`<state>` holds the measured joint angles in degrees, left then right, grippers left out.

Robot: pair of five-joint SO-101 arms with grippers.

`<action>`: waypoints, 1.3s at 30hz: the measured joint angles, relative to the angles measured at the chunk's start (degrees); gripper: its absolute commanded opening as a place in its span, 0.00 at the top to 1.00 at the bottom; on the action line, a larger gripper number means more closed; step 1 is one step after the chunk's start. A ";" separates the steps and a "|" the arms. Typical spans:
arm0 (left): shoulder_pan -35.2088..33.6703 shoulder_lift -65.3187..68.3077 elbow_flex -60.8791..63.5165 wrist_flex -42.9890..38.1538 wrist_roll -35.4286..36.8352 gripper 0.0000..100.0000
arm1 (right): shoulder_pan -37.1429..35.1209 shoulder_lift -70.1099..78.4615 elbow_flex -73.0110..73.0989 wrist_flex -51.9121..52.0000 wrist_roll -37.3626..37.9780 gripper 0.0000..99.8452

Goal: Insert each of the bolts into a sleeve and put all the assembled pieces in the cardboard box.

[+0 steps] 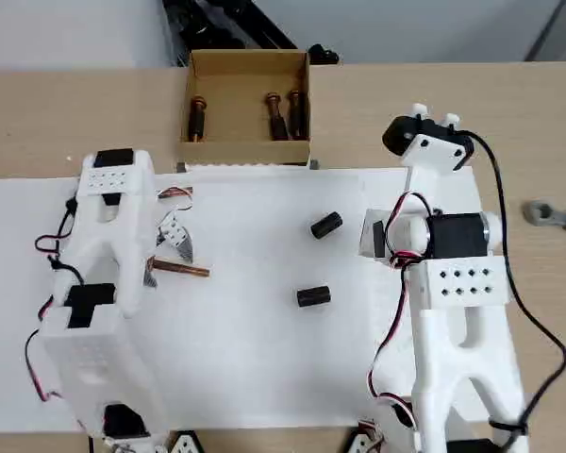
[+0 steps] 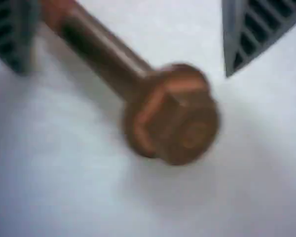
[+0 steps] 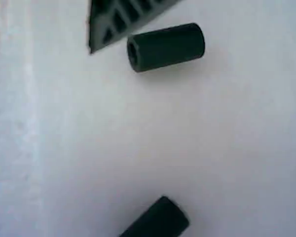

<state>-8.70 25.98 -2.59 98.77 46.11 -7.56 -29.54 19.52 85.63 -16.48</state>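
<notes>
Over the white sheet (image 1: 245, 377), toward the left edge of the desk (image 1: 38, 113): left gripper (image 1: 165, 253), released, fingers (image 2: 256, 29) spread wide on either side of the loose bolt (image 1: 181, 270). Copper, hex-headed with a flange, lying flat on the sheet, shank running between the two fingers; contact with either finger unclear.

Nearer the desk's middle, on the same sheet: far sleeve (image 1: 326, 225) and near sleeve (image 1: 313, 296), both black, short, on their sides, well apart from the loose bolt and apart from each other.

Near the far sleeve, on the side toward the desk's right edge: right gripper (image 1: 375, 234), low over the sheet, state impossible to tell.

At the sheet's far edge, toward the desk's far edge: cardboard box (image 1: 248, 151), open-topped, holding three assembled pieces: lone piece (image 1: 197, 118) by the left wall, middle piece (image 1: 274, 115) and right piece (image 1: 298, 113) side by side toward the right wall.

Near the desk's right edge, off the sheet: small metal tool (image 1: 550, 215).
</notes>
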 measured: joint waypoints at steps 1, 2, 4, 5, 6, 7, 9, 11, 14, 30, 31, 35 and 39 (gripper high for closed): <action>0.00 0.09 -0.44 0.00 -1.23 0.97 | 0.00 0.00 0.00 0.00 0.00 0.85; 0.00 0.18 -0.44 0.00 -2.11 0.99 | 0.00 0.00 0.00 0.00 0.00 0.85; -0.44 0.44 0.00 -0.09 -3.87 0.99 | 0.00 0.00 0.00 0.00 0.00 0.85; -0.35 0.44 0.00 -0.09 -4.92 0.99 | 0.00 0.00 0.00 0.00 0.00 0.85; -0.26 0.44 0.00 -0.09 -5.19 0.99 | 0.00 0.00 0.00 0.00 0.00 0.85; -0.35 0.44 0.00 -0.09 -5.27 0.99 | 0.00 0.00 0.00 0.09 0.00 0.85; -0.35 0.44 0.00 -0.09 -5.27 0.99 | 0.00 0.00 0.00 0.09 0.00 0.85; -0.35 0.44 0.00 -0.09 -5.63 0.99 | 0.00 0.00 0.00 0.09 0.00 0.85; -0.35 0.44 -0.62 -0.09 -6.51 0.99 | -0.09 0.00 0.00 0.44 0.00 0.85; 7.21 -4.31 -21.89 0.00 -24.26 1.00 | -8.53 5.01 0.00 -1.32 -16.53 0.84; 8.09 -6.33 -22.59 0.09 -25.05 1.00 | -8.44 6.33 0.00 -2.20 -16.97 0.84; 10.46 -16.18 -24.62 0.26 -27.78 1.00 | -8.62 11.43 0.00 -7.82 -21.80 0.84; 9.32 -25.67 -24.70 0.62 -29.80 1.00 | -8.53 14.24 0.00 -13.54 -28.13 0.84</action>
<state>0.62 0.31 -27.30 99.38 16.31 -16.09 -15.30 19.52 72.09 -44.62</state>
